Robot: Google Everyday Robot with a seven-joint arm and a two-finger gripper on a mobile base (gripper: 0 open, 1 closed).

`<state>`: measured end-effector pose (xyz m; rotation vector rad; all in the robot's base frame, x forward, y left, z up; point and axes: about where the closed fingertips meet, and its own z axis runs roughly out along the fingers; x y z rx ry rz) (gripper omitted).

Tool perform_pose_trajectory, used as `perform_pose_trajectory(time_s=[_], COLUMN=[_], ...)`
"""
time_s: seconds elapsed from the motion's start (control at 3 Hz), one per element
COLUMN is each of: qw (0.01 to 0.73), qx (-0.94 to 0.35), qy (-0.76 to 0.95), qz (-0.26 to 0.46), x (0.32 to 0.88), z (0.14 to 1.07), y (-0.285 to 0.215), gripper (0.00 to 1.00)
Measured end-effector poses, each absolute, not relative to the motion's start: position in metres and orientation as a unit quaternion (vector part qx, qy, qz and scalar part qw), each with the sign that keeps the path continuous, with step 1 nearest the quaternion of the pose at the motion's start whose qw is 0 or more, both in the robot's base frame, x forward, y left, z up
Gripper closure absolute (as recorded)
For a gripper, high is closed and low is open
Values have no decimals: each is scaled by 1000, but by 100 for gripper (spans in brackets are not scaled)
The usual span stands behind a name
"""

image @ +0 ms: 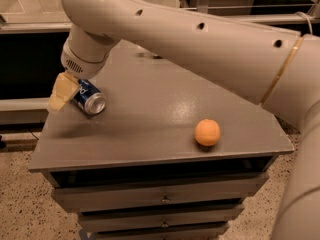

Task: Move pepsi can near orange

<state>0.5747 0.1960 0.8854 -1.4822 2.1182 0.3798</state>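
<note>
Camera view looks down on a grey cabinet top, where the gripper sits at the left edge, right against the pepsi can. The can lies on its side, dark blue with its silver end turned front-right, so its long axis runs diagonally out from the gripper. Whether the gripper has closed on it cannot be told. The orange, round and matte, rests well apart to the right, near the front edge.
</note>
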Motion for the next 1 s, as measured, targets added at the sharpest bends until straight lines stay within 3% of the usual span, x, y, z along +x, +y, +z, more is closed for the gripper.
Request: perform_pose_trajectory(time_s=[0.33,0.67,1.0], qw=[255,226,204], qx=[-539,-533,-527], qy=[795,811,822], qz=[111,84,72], x=[594,603,609], z=[870,847,836], y=[192,182,173], gripper=[0,18,49])
